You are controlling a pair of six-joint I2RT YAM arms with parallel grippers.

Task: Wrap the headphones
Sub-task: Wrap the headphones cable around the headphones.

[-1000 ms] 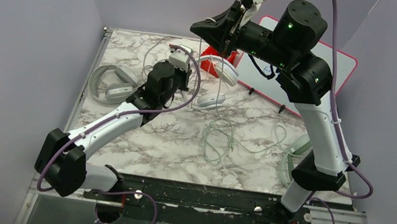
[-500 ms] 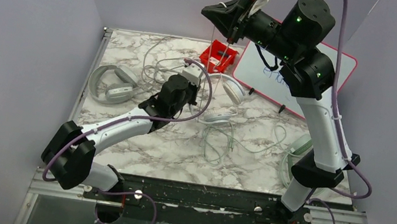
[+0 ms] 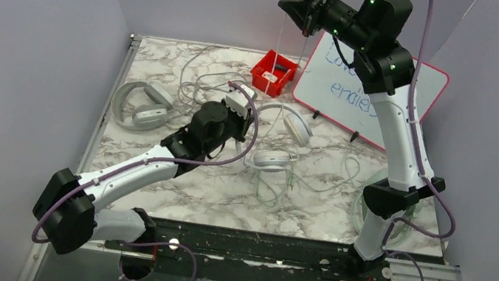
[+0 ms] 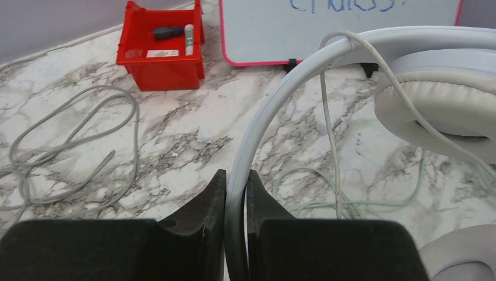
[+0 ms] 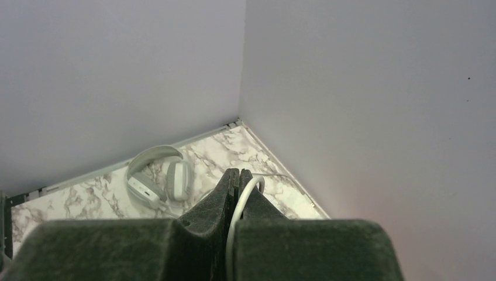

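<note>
Headphones sat anchored, band clenched in my left gripper, while my right gripper pinched the cable high, taut for wrapping.

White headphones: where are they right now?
Top view, mid-table: the white headphones are just in front of the red bin and left of the whiteboard, headband clamped in the left gripper.
</note>
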